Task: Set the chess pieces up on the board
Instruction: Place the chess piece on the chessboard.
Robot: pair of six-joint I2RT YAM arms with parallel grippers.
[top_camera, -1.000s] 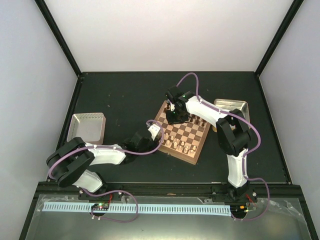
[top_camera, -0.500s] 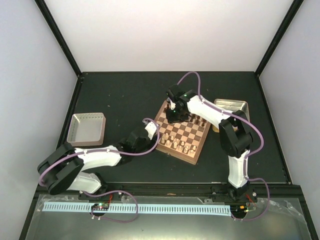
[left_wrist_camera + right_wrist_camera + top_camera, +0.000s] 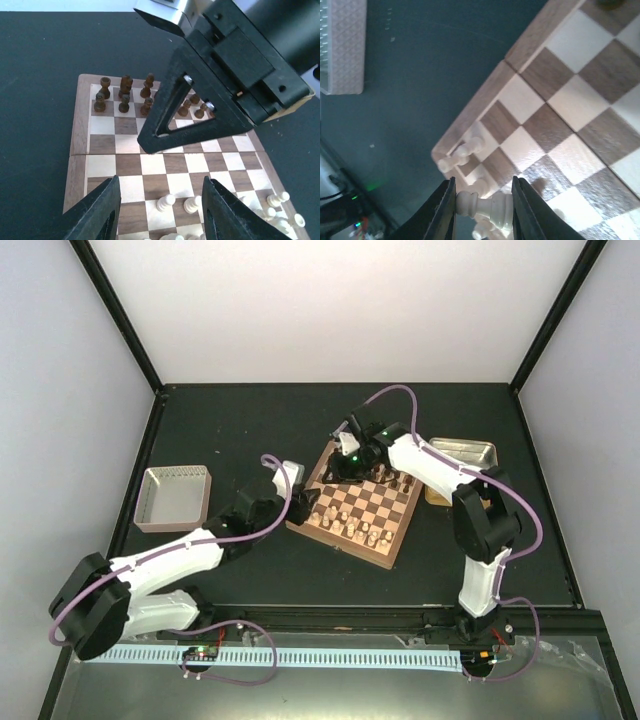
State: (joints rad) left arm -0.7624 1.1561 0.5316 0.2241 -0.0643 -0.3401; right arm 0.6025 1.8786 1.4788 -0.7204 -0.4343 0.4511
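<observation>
Left arm (image 3: 175, 558) has drawn back a little to the left, and the left fingers (image 3: 97, 212) have spread; they're open and empty over the cream pawns (image 3: 165, 202). Right fingers (image 3: 445, 210) clamp a cream piece (image 3: 492, 206) held sideways above the board, hanging close in front of the left ones. Risks: two arms crowd one board, so they may collide; a sideways piece likely topples on release; either set of fingers could clip the pawns or dark pieces (image 3: 124, 95).
</observation>
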